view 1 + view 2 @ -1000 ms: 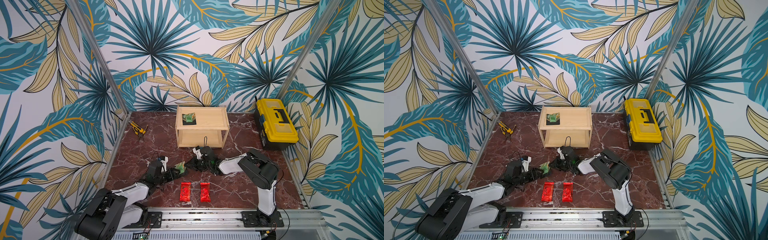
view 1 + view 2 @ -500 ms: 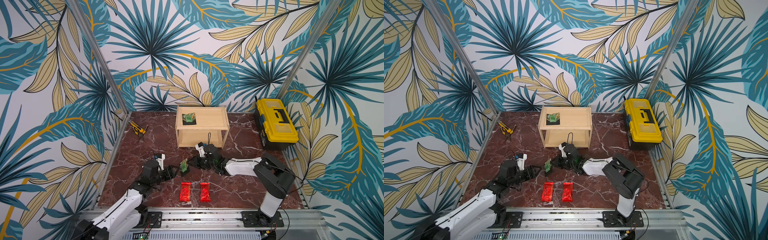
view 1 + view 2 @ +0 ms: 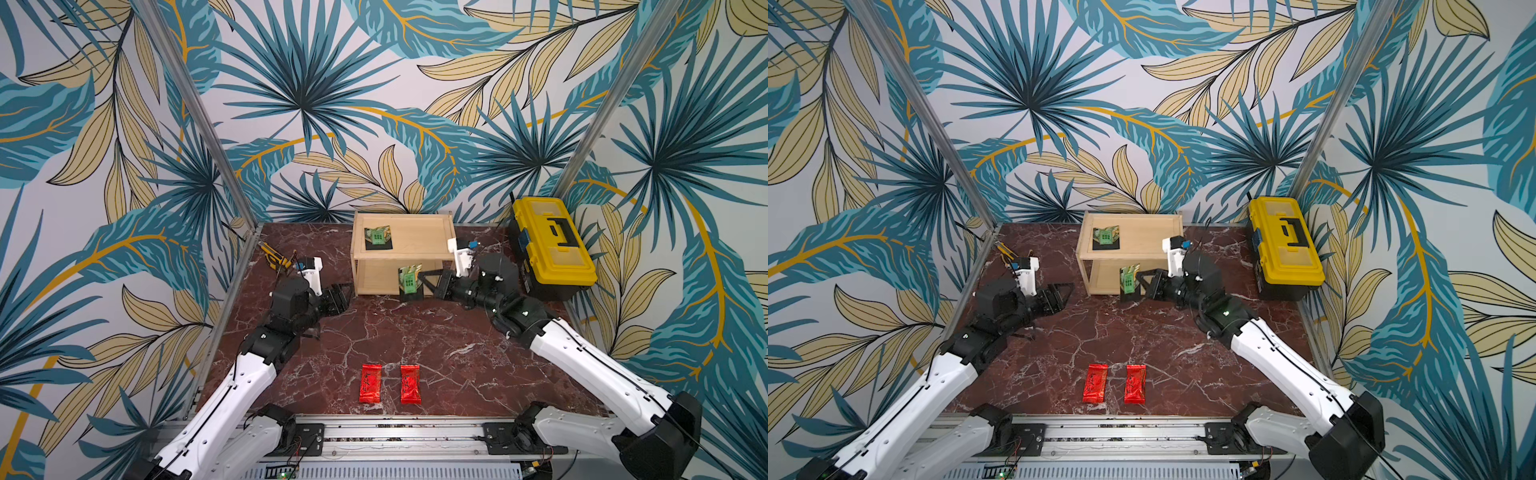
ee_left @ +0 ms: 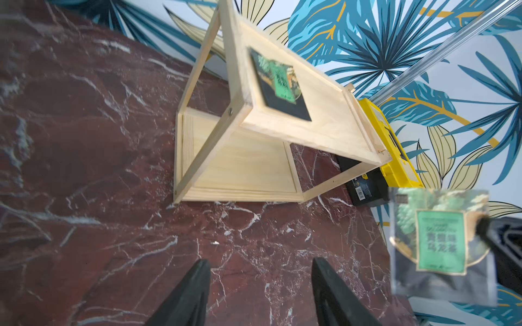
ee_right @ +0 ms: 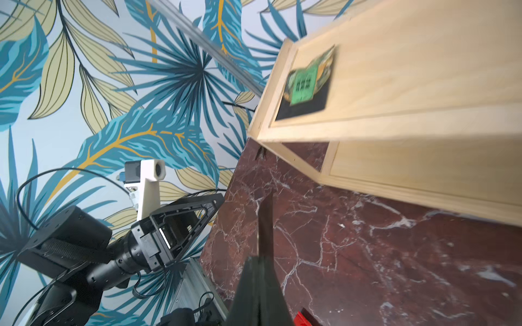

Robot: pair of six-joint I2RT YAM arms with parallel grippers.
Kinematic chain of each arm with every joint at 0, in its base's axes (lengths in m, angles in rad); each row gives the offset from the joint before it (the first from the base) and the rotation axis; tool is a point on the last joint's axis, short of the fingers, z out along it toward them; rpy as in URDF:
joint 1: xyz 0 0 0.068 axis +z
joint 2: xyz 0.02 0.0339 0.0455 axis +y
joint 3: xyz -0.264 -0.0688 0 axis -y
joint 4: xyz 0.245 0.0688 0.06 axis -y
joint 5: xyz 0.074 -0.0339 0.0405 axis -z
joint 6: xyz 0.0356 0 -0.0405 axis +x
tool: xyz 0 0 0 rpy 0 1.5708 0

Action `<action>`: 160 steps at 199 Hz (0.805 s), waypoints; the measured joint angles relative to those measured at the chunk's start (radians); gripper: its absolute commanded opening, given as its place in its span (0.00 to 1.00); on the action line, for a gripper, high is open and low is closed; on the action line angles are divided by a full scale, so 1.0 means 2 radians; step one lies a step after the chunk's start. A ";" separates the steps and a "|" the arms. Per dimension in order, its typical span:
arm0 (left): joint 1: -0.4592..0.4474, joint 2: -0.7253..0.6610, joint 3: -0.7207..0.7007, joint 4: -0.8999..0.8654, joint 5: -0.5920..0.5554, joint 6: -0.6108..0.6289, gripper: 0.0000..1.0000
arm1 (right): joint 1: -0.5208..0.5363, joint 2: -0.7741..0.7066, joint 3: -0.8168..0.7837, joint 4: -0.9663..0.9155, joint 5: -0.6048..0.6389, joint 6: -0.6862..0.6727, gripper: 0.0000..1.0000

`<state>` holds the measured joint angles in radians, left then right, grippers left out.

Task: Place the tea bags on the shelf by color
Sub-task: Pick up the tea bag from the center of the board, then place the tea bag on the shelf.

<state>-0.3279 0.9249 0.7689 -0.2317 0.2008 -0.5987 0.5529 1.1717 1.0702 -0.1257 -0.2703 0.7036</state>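
Observation:
The pale wooden shelf (image 3: 419,241) (image 3: 1150,237) stands at the back in both top views. One green tea bag (image 3: 377,237) (image 3: 1106,237) lies flat on its top tray. My right gripper (image 3: 424,283) (image 3: 1142,284) is shut on a second green tea bag (image 3: 409,282) (image 3: 1128,282), held upright before the shelf's lower opening. That bag (image 5: 265,223) shows edge-on in the right wrist view. My left gripper (image 3: 340,297) (image 4: 261,271) is open and empty, left of the shelf. Two red tea bags (image 3: 370,382) (image 3: 410,383) lie side by side near the front edge.
A yellow-and-black toolbox (image 3: 550,249) stands at the back right, close to my right arm. A small yellow-and-black tool (image 3: 274,257) lies by the back left wall. Patterned walls close three sides and a metal rail (image 3: 395,432) runs along the front.
My left gripper opened, let go of the green tea bag and moved up. My right gripper carried that bag away from the front, up to the shelf.

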 measured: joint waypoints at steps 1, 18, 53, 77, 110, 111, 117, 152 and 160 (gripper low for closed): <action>0.000 0.001 0.002 0.000 0.000 0.001 0.62 | -0.004 0.001 0.004 -0.003 -0.001 -0.001 0.00; 0.001 0.032 0.047 -0.007 -0.001 0.020 0.62 | -0.049 0.021 0.056 -0.029 -0.018 -0.019 0.00; 0.006 0.104 0.107 -0.004 0.018 0.058 0.63 | -0.115 0.117 0.153 -0.059 -0.055 -0.046 0.00; 0.019 0.134 0.113 0.003 0.035 0.071 0.63 | -0.137 0.184 0.200 -0.078 -0.070 -0.057 0.00; 0.031 0.145 0.113 0.005 0.048 0.083 0.64 | -0.147 0.245 0.244 -0.100 -0.077 -0.065 0.00; 0.031 0.145 0.113 0.005 0.048 0.083 0.64 | -0.147 0.246 0.245 -0.100 -0.078 -0.066 0.00; 0.032 0.145 0.113 0.006 0.049 0.084 0.64 | -0.148 0.255 0.252 -0.103 -0.079 -0.067 0.00; 0.036 0.147 0.113 0.016 0.058 0.086 0.64 | -0.156 0.291 0.281 -0.108 -0.086 -0.072 0.00; 0.037 0.147 0.113 0.019 0.060 0.086 0.64 | -0.159 0.299 0.287 -0.112 -0.087 -0.074 0.00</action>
<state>-0.2535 1.2186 0.9955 -0.1947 0.3218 -0.4267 0.2356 1.7699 1.6440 -0.3492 -0.4442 0.5552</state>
